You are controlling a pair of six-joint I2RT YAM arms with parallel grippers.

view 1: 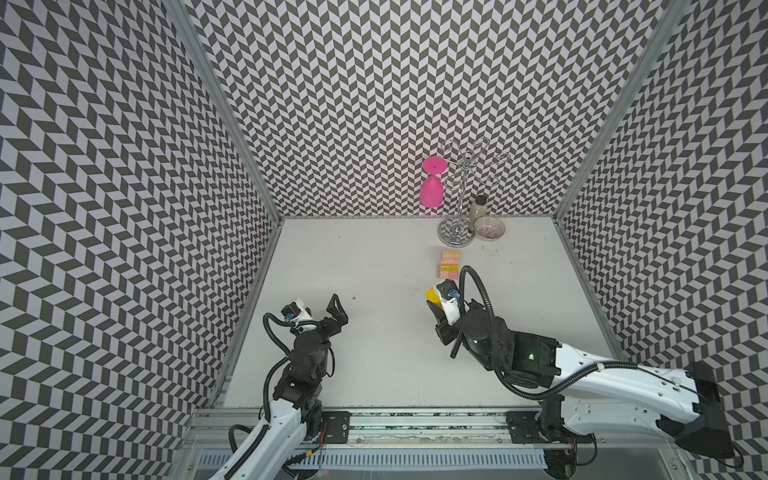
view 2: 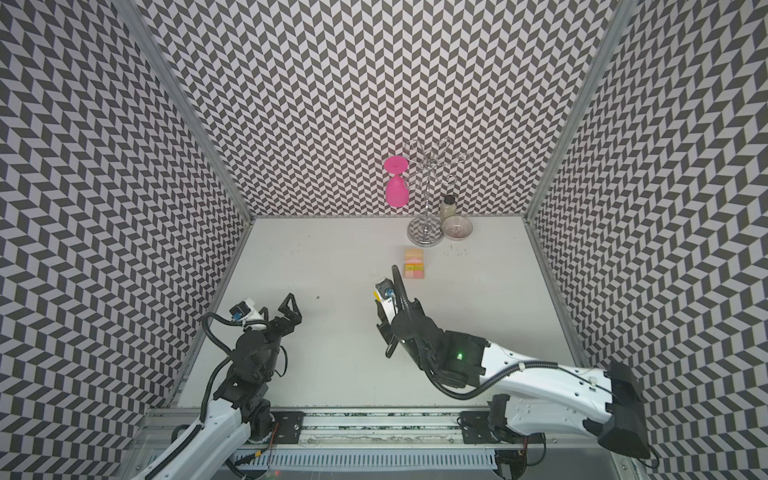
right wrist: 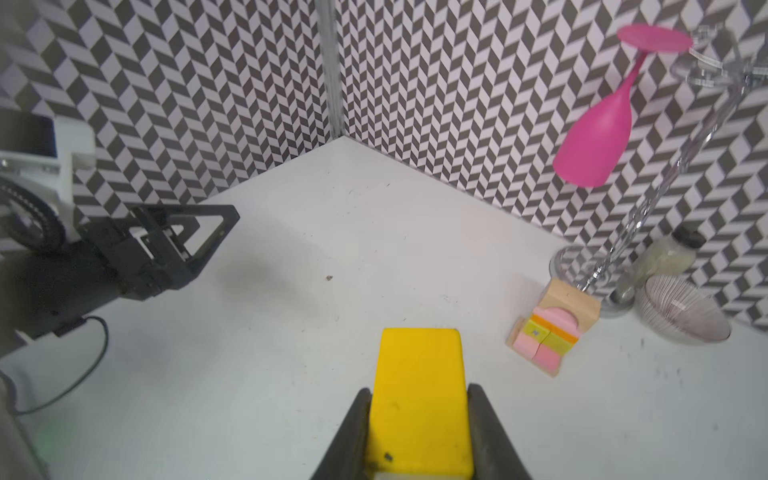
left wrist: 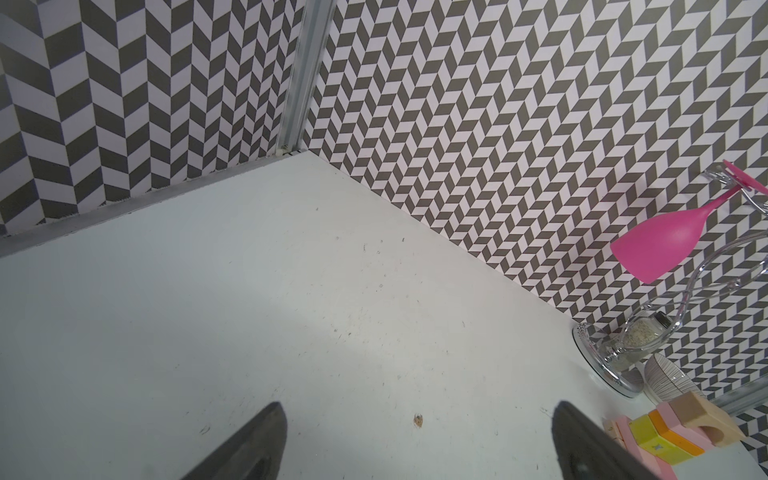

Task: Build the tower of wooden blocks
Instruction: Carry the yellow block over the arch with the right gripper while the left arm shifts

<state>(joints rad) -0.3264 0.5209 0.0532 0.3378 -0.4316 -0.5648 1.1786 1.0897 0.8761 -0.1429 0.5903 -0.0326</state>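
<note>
In both top views the tower (view 1: 449, 264) sits toward the worktop's (view 1: 374, 353) far right corner, just in front of the chrome stand (view 1: 456, 237). Its coloured layers run from a tan bar nearest the front edge to a tan arch farthest from it. The right gripper (view 1: 432, 300) hangs nearer the front edge, close to the tower but apart from it, clamped on a yellow block (view 1: 431, 294). The left gripper (view 1: 338, 309) waits by the left edge.

In the left wrist view that gripper's fingers (left wrist: 257, 440) stand wide apart with nothing between them. The tower (left wrist: 673, 432) shows at the frame's margin, arch (left wrist: 706, 417) outermost.

In the right wrist view the jaws pinch the yellow block (right wrist: 419, 361) by its two long sides. Its long axis runs straight out along the gripper's reach, toward the far left corner — well off the line to the tower (right wrist: 548, 328). Whether the tower stands or lies flat cannot be told here.

The step in hand looks like carrying this block to the tower. To do it well, the wrist should swing toward the far right corner, square the block's long axis with the layers and descend slowly — letting go only once the block is seated, since a sideways nudge could scatter the loose pieces.
</note>
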